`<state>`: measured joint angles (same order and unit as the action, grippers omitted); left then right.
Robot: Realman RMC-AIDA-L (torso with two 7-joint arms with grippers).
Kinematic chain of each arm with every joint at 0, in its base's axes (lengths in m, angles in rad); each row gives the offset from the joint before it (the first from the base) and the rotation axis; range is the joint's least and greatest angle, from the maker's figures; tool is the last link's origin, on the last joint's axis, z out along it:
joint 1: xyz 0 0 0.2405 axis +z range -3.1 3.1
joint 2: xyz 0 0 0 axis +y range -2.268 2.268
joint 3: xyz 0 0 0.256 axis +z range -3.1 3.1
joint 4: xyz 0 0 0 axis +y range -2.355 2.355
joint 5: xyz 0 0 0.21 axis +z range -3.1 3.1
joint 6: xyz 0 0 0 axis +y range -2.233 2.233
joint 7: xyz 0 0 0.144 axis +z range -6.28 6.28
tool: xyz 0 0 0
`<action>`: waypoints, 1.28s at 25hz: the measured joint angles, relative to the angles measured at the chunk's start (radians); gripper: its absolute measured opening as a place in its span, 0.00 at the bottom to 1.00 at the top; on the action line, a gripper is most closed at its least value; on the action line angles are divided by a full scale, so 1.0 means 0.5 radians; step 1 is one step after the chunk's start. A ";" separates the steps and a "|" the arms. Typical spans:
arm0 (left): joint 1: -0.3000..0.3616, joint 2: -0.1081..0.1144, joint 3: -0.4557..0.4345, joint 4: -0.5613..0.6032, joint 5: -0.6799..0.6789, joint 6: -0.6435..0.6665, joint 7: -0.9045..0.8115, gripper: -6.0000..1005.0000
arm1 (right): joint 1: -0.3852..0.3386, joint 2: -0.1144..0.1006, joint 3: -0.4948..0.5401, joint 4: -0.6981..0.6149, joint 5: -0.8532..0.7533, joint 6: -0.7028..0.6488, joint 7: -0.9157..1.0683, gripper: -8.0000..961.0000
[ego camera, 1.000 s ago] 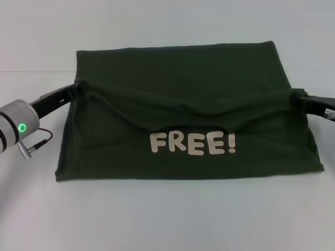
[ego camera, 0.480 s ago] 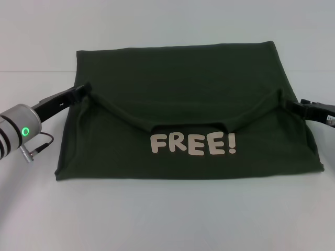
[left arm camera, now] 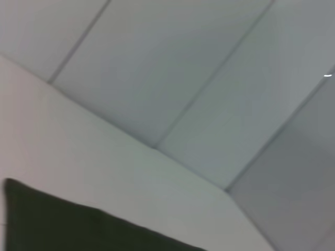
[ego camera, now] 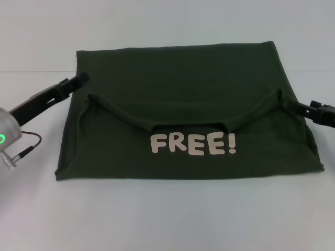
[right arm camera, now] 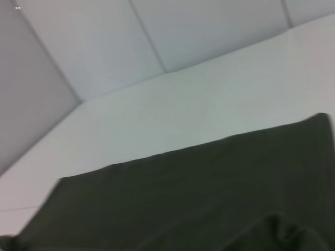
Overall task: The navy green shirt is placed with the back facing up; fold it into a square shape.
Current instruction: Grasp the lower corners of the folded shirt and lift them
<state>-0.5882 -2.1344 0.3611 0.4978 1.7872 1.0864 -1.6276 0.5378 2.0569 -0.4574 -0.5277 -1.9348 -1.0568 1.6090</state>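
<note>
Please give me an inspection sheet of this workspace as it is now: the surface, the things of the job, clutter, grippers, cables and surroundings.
Surface: white table, bare around the cloth.
Job's things: navy green shirt lies flat, near part folded over so the cream "FREE!" lettering faces up; neckline edge sags above the lettering.
Clutter: nothing seen.
Grippers: left gripper just off the shirt's left edge, holding nothing; right gripper at the fold's right corner, open and holding nothing.
Cables: thin red and black cable with a connector under the left arm.
Surroundings: pale panelled wall behind the table.
</note>
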 joint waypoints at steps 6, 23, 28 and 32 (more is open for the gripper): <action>0.130 0.143 0.111 0.019 -0.004 0.565 -0.069 0.70 | -0.123 -0.021 -0.018 -0.102 -0.023 -0.552 -0.206 0.92; 0.249 0.273 0.251 0.307 0.422 1.086 -0.159 0.86 | -0.372 0.071 -0.059 0.002 -0.228 -1.194 -1.318 0.96; 0.203 0.279 0.252 0.312 0.601 1.032 -0.174 0.86 | -0.363 0.074 -0.084 0.081 -0.293 -1.141 -1.418 0.95; 0.139 0.289 0.289 0.313 0.828 0.919 -0.188 0.86 | -0.351 0.074 -0.111 0.122 -0.305 -1.079 -1.449 0.95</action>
<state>-0.5186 -1.9898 0.5057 0.6545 2.2013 1.5457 -1.7218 0.3625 2.0937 -0.5131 -0.4665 -2.0874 -1.5963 0.8846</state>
